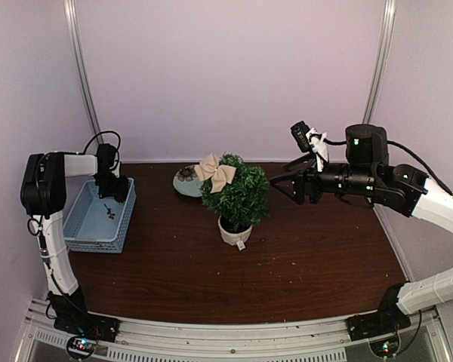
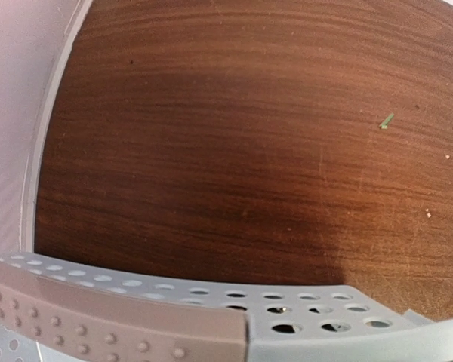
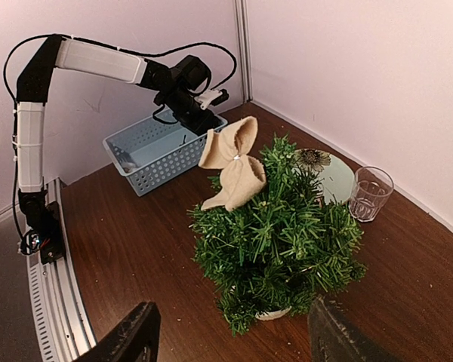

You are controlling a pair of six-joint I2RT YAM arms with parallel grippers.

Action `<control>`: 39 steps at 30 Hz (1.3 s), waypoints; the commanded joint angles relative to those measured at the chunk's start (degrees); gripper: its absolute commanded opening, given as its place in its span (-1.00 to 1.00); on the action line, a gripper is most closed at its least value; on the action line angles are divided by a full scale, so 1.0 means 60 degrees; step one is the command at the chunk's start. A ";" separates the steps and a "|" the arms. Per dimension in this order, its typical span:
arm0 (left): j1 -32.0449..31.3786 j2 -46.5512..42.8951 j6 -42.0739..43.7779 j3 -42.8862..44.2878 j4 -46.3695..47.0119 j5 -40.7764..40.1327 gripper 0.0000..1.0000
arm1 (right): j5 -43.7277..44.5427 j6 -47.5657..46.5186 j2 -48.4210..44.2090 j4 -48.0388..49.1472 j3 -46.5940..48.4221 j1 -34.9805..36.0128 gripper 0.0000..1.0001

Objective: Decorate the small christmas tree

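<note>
The small christmas tree [image 1: 239, 197] stands mid-table in its off-white pot [image 1: 233, 231]. A beige fabric bow [image 1: 215, 173] sits on its upper left branches; in the right wrist view the bow [image 3: 232, 164] is near the top of the tree [image 3: 283, 234]. My right gripper [image 1: 281, 187] hovers just right of the tree, open and empty, with its dark fingers [image 3: 136, 338] spread wide. My left gripper [image 1: 110, 188] hangs over the blue basket [image 1: 81, 224]. Its jaws show in none of the views. The left wrist view shows only the perforated basket rim [image 2: 317, 317] and the table.
A pale round plate [image 1: 186, 183] lies behind the tree, with a brown flower [image 3: 311, 158] on it. A clear glass cup [image 3: 370, 194] stands beside the plate [image 3: 338, 179]. A small dark item [image 1: 109, 213] lies in the basket. Walls close in the back and both sides.
</note>
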 commanded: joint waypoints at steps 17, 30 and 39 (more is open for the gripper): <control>-0.0024 -0.0564 -0.0036 -0.0203 0.0040 0.0017 -0.20 | -0.0128 -0.0029 -0.0110 -0.0002 0.0311 -0.0068 0.38; -0.1205 -0.4820 -0.0297 -0.2344 0.0949 0.0615 -0.21 | -0.0292 0.0013 0.0000 0.0168 0.0173 -0.0070 0.35; -0.2846 -0.8160 -0.1012 -0.4152 0.2570 0.3078 -0.21 | -0.0512 0.0245 -0.0080 0.0665 -0.0314 -0.0052 0.23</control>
